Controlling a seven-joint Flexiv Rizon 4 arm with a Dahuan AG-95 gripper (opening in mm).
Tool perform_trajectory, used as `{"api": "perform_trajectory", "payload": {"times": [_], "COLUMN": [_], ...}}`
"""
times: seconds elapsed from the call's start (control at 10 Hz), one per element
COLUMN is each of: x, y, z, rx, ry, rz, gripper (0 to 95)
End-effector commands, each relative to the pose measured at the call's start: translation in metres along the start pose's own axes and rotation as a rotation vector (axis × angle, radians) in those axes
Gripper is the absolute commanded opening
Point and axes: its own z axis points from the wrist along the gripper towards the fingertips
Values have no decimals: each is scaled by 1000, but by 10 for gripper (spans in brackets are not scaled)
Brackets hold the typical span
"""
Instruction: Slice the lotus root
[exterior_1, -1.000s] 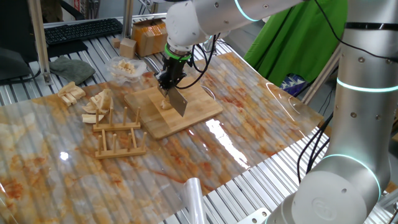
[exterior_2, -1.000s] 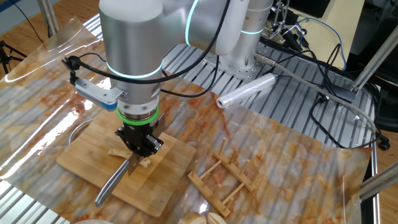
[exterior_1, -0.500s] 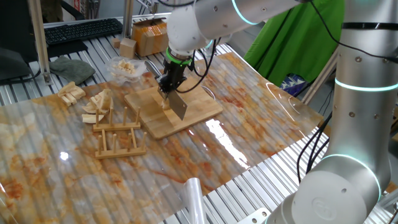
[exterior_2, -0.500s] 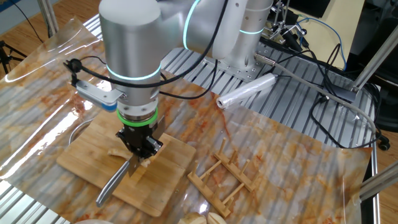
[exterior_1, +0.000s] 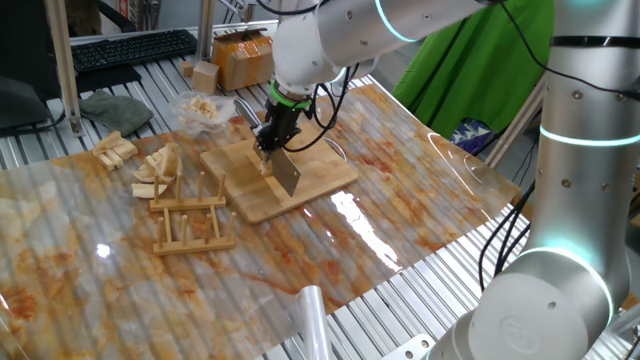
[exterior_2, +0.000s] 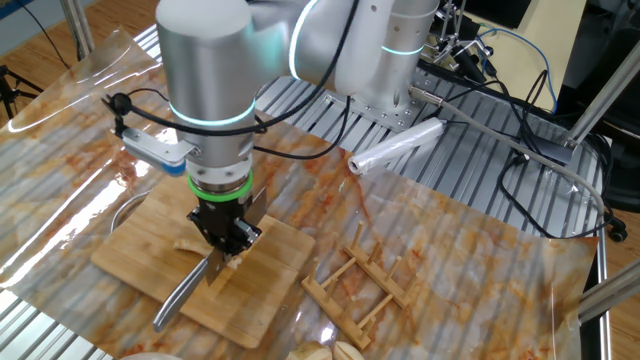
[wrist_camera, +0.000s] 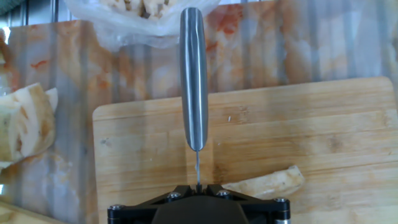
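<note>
Black two-finger gripper (exterior_2: 226, 243), clamped tight on a steel-handled knife (wrist_camera: 193, 74), is pressing its blade into the small pale lotus root (wrist_camera: 268, 182) mid rectangular bamboo board (exterior_2: 130, 262); next, likely lifting and stepping along.

Bright, even indoor light all round, and the clear plastic sheet (exterior_1: 360, 225) over the table throws white glare streaks in one fixed view, with softer sheen on the wrinkles in the other. Both fixed views are sharp, with only faint, soft shadows under the wooden board (exterior_2: 150, 265) and the wooden rack (exterior_1: 190, 220). In the hand view the knife (wrist_camera: 193, 74) gleams with a pale highlight down its steel, the board grain is crisp, and the near gripper (wrist_camera: 198, 208) sits dark.
</note>
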Motion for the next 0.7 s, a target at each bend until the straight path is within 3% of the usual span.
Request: {"api": "perform_trajectory", "payload": {"times": [0.1,0.2,0.5,0.6,0.7], "x": [-2,-2,-2,1,1], "y": [0,0,1,0,0], "z": [-16,-19,0,19,20], "rx": [9,8,1,-4,-4], "ry": [41,38,21,-8,-10], "rz": [-11,-11,-5,1,4], "gripper": [0,0,0,0,0]}}
